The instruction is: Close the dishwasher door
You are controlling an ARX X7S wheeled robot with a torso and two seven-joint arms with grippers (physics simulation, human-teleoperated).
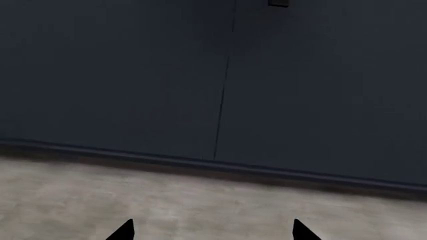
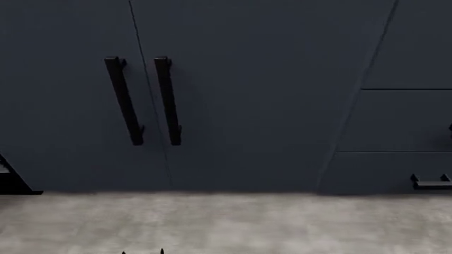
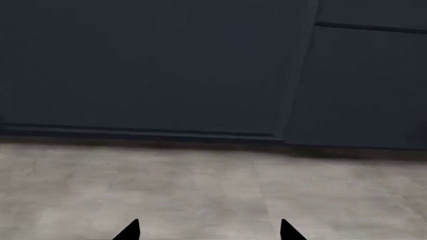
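Note:
Only a black wedge with a grey sliver, at the far left edge of the head view, looks like a corner of the dishwasher door (image 2: 10,182); the rest is out of view. Neither wrist view shows it. My left gripper (image 1: 213,231) hangs low over the grey floor, its two black fingertips (image 1: 125,231) wide apart with nothing between them. It faces the seam between two navy cabinet doors (image 1: 220,100). My right gripper (image 3: 209,231) is also open and empty above the floor, facing a navy cabinet panel.
Two navy cabinet doors with long black bar handles (image 2: 168,100) fill the head view. Navy drawer fronts (image 2: 403,121) with a short black handle (image 2: 431,182) stand at the right. A dark toe-kick (image 3: 133,132) runs along the cabinet base above the grey floor (image 2: 226,222).

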